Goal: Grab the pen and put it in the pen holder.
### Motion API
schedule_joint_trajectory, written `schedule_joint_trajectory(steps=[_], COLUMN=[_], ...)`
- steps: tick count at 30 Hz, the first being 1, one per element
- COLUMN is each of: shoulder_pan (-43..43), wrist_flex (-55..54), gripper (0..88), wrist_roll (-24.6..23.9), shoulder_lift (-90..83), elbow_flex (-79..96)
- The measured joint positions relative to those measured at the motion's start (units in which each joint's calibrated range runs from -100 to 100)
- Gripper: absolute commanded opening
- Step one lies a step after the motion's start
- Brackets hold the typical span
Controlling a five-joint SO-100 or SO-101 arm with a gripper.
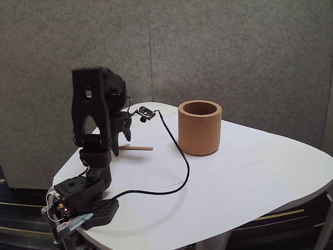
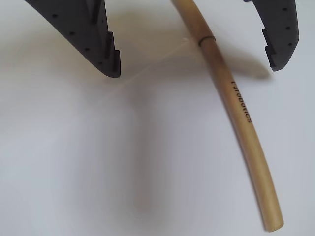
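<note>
Pen [image 2: 231,98] lies flat on the white bench [image 1: 250,177], left of the pen holder [image 1: 200,127] and well apart from it. The jaws [image 2: 194,61] hang spread wide, empty, straddling the shaft. I'd lower them squarely, centre the shaft between them, then close.

An office or lab corner: grey felt partition panels [image 1: 218,52] stand behind a white rounded tabletop [image 1: 250,182], with striped carpet [image 1: 21,208] on the floor below.
</note>
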Motion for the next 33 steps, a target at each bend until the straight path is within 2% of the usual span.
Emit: schedule_joint_trajectory(steps=[21, 24, 29, 30, 33], shoulder_pan=[-0.1, -0.1, 0.1, 0.1, 0.1], wrist_flex=[1.4, 1.4, 1.3, 1.3, 0.8], gripper=[41.6, 31.0, 2.5, 0.0, 0.6], wrist_roll=[0.0, 0.0, 0.0, 0.0, 0.0], shoulder_lift=[7.6, 7.6, 7.6, 7.6, 7.7], elbow_flex=[-5.7, -5.7, -5.9, -6.0, -6.4])
